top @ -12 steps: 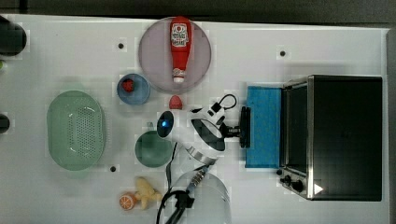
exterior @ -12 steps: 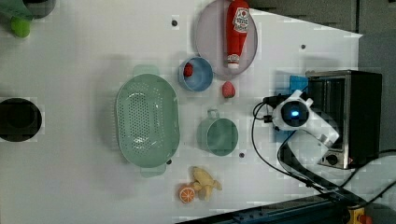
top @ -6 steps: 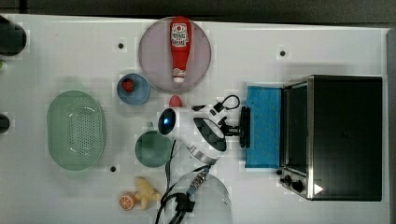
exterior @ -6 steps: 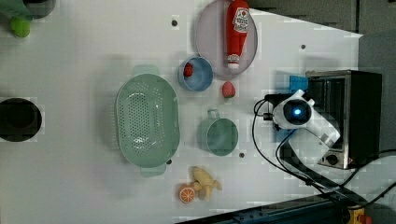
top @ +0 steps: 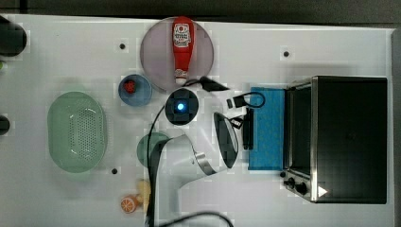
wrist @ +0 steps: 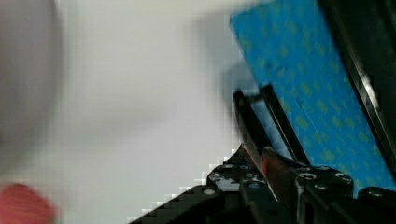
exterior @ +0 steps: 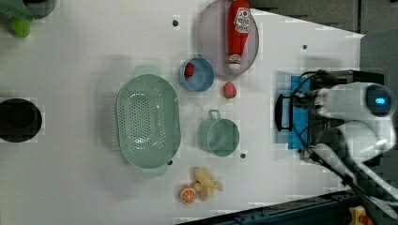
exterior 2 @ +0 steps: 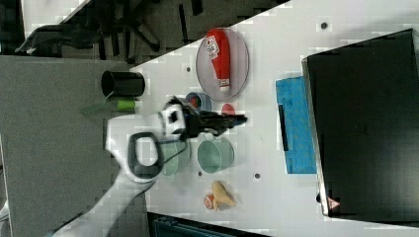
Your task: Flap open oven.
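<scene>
with its blue-tinted door (top: 267, 127) flapped down flat on the white worktop (top: 331, 42), the black oven (top: 347, 137) stands against the worktop's edge at the top view's right, knobs (top: 295, 183) and a white triangle mark (top: 322, 191) at its near corner. the door's black bar handle (top: 248, 130) lies at the flap's outer edge, partly crossed by cabling from the arm (top: 208, 151). in the wrist view the gripper (wrist: 257, 151) sits just short of that handle, its fingers a narrow gap apart and grasping nothing; the bar shows beyond the tips, blurred. the oven's cavity is dark and hard to make out, and in the left view the arm hides much of the oven. toward the worktop's middle, the arm covers most of a green cup (top: 146, 146) in the top view. a ketchup bottle (top: 182, 45) lies on a round plate (top: 156, 52) near the far edge, beside a blue bowl (top: 142, 92) holding something small and red. a green colander (top: 75, 130) sits toward the top view's left edge, and an orange slice (top: 127, 204) near the front edge.
</scene>
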`<action>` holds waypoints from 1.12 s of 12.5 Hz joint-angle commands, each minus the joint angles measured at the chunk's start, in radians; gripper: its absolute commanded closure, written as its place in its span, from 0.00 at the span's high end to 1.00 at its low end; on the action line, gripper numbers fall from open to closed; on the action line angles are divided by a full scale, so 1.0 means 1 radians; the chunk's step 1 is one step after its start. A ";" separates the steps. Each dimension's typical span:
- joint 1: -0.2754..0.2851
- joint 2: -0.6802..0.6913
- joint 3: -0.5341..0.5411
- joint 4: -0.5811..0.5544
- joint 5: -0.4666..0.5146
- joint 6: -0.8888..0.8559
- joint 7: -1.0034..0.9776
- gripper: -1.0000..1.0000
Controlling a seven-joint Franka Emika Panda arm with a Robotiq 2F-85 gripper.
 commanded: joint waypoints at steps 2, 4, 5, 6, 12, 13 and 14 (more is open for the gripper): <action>-0.006 -0.152 0.001 0.012 0.205 -0.095 0.055 0.18; -0.007 -0.247 -0.002 0.024 0.349 -0.206 0.055 0.18; -0.007 -0.296 -0.003 0.039 0.397 -0.268 0.055 0.18; -0.007 -0.341 -0.004 0.064 0.408 -0.313 0.055 0.18; -0.008 -0.416 -0.016 0.297 0.407 -0.724 0.056 0.18; -0.008 -0.414 -0.019 0.325 0.409 -0.758 0.056 0.18; -0.008 -0.415 -0.019 0.339 0.410 -0.767 0.056 0.18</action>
